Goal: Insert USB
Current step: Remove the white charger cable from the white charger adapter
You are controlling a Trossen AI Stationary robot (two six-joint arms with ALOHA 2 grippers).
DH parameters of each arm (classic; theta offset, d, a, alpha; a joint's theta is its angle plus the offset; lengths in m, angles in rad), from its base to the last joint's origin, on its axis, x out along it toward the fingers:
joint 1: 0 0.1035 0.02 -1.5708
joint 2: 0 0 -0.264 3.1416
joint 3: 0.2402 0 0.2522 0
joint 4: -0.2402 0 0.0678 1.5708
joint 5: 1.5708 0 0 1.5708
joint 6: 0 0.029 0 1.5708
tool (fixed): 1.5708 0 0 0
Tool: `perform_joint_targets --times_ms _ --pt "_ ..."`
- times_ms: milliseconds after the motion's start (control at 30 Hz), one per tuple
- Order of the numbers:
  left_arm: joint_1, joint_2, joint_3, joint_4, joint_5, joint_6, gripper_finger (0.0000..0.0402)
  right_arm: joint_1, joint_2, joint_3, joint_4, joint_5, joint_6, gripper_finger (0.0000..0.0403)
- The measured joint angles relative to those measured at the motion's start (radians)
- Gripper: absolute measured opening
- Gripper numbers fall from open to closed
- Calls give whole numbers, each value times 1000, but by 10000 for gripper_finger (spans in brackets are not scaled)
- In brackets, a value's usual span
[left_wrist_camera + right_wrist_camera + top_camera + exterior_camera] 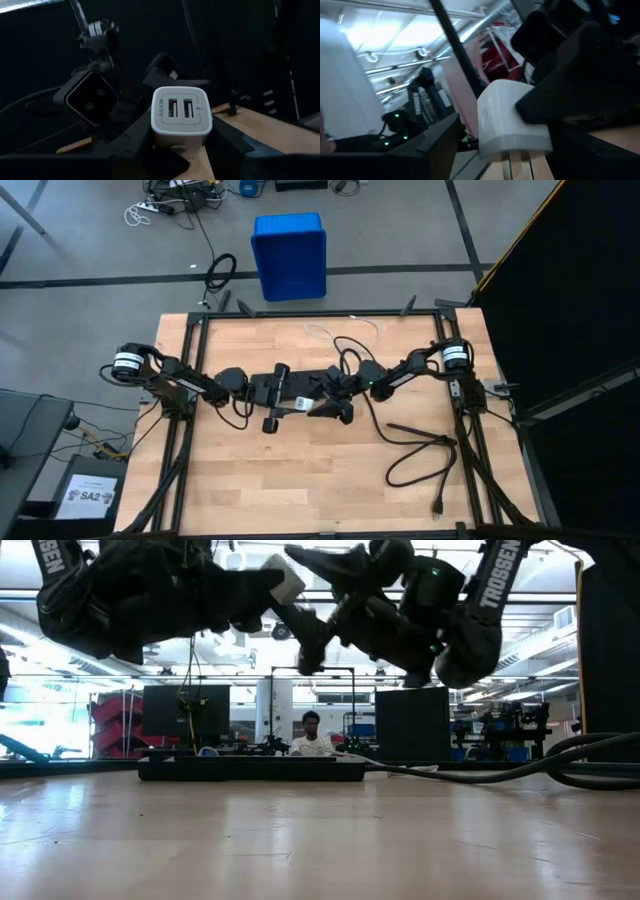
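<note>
A white charger block (181,117) with two USB ports hangs above the middle of the table, with my left gripper (285,402) shut on it. My right gripper (330,402) is open and meets it from the table's right. In the right wrist view its fingers stand on either side of the block (512,120), whose prongs (515,165) show. I cannot tell whether they touch it. The USB (325,332), a thin white cable, lies loose on the table near the far edge, away from both grippers. My left gripper pinches the charger block by two opposite sides (156,137) between its two fingers (227,140). The fingers come about level from the table's left. The port face looks back toward my wrist. The block (285,580) is lifted clear of the table.
A black power strip (250,768) lies on the table under the arms. Its thick black cord (420,445) loops over the right half and ends in a plug (437,508) near the front edge. A blue bin (290,255) stands on the floor beyond the table. A person (312,735) sits far behind.
</note>
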Motion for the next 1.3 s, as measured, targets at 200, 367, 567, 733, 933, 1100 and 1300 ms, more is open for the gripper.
perform_joint_targets --times_ms 200,367,567,733,933,1100,1300 --pt "-1 -2 1 2 1 -2 129 1 0 29 -22 -34 -26 226" --pt "0 -1 1 -6 5 -4 129 -3 0 29 -38 -21 -25 195" --pt "0 -1 3 -14 7 -2 129 -3 0 29 -16 -7 -22 147" --pt "1 -1 3 -20 18 -11 129 -3 0 29 -14 -12 -14 139" --pt "2 -6 0 -33 5 -180 165 -17 0 21 -41 -41 4 135" --pt "3 -42 -4 -96 3 -202 223 -39 -8 -20 -21 -62 24 119" --pt "3 -149 -5 -287 -40 -208 255 -58 -8 -61 -23 -63 51 119"
